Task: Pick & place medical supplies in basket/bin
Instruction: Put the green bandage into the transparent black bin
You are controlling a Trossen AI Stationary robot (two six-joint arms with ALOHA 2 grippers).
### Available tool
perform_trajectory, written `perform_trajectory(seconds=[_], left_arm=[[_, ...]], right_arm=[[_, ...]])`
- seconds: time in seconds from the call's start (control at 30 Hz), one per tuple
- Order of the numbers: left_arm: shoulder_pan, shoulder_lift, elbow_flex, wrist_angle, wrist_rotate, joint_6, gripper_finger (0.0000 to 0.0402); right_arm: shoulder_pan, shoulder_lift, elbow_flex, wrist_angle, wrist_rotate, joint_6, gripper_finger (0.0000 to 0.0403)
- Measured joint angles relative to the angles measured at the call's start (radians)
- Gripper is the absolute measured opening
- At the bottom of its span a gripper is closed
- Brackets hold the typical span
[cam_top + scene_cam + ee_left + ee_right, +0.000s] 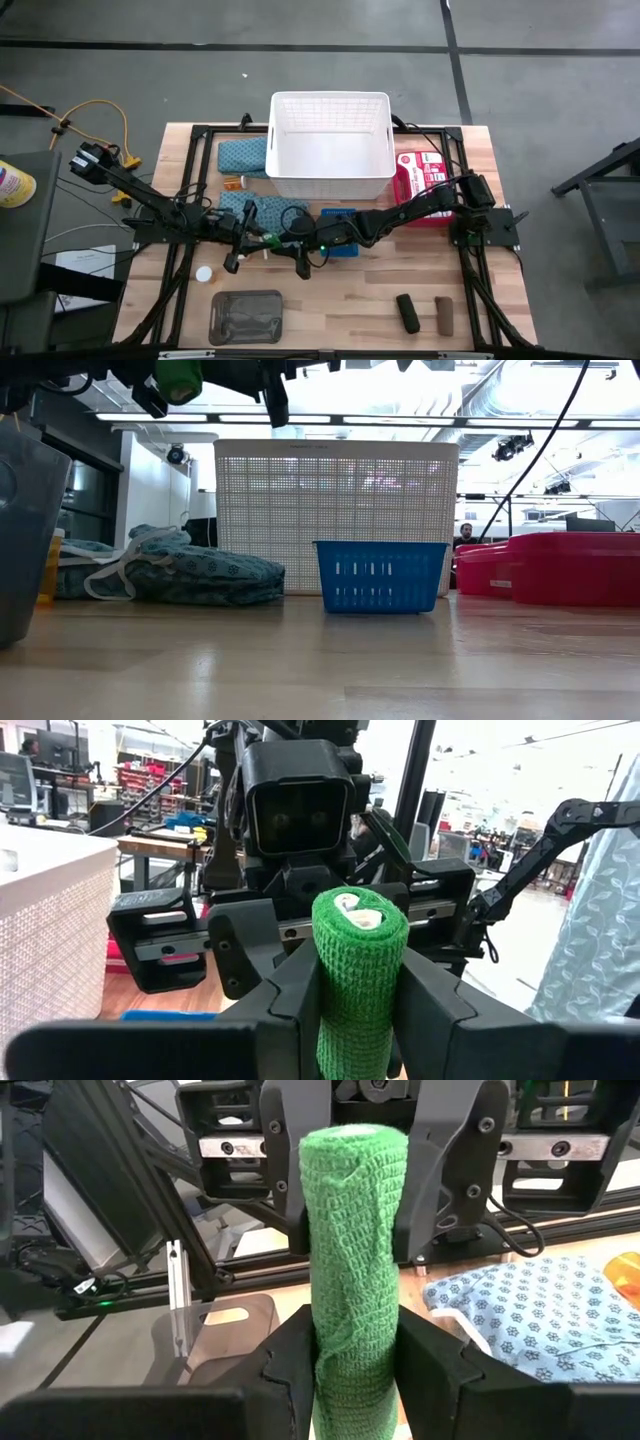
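A hand-over in mid-air looks to be the step in hand: both arms meet low over the middle of the table [330,300], just at six o'clock from the white basket [330,150], and both wrist views show the same green roll [358,982] standing upright between two pairs of dark fingers. The left end effector [358,1020] is clenched on one end of the roll, and the right end effector [355,1360] is clamped on its other end, so each camera looks along the roll at the opposite arm's wrist. In the low view the roll [180,378] hangs well above the tabletop, clear of everything below. At three o'clock from the meeting point sits a small blue basket [380,576], with the white basket just behind it at twelve o'clock. A teal folded cloth [262,212] lies under the left arm, and another [240,155] lies beside the white basket at its nine o'clock. A black roll [408,312] and a brown roll [444,314] wait at about five o'clock on the table, a white disc [204,273] at eight o'clock, a grey tray [246,316] at seven o'clock. The next move calls for one end effector to let go while the other holds firm, then a carry toward twelve o'clock over the white basket's rim before release; if both pull at once the soft roll could twist or slip.
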Motion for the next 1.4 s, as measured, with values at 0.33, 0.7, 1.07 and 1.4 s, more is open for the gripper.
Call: perform_trajectory(seconds=[0.33, 0.7, 1.07, 1.4], left_arm=[[0.000, 0.000, 0.000, -0.002, 0.003, 0.000, 0.0090], [0.000, 0.000, 0.000, 0.004, -0.005, 0.001, 0.0090], [0.000, 0.000, 0.000, 0.002, -0.004, -0.015, 0.0090], [-0.022, 0.000, 0.000, -0.005, -0.001, -0.011, 0.0090]], right_arm=[[0.000, 0.000, 0.000, -0.010, -0.019, -0.011, 0.0108], [0.002, 0.000, -0.001, -0.017, -0.002, -0.022, 0.0196], [0.001, -0.017, -0.001, -0.196, -0.005, 0.006, 0.0223], [0.012, -0.017, -0.001, -0.459, -0.153, 0.191, 0.0221]])
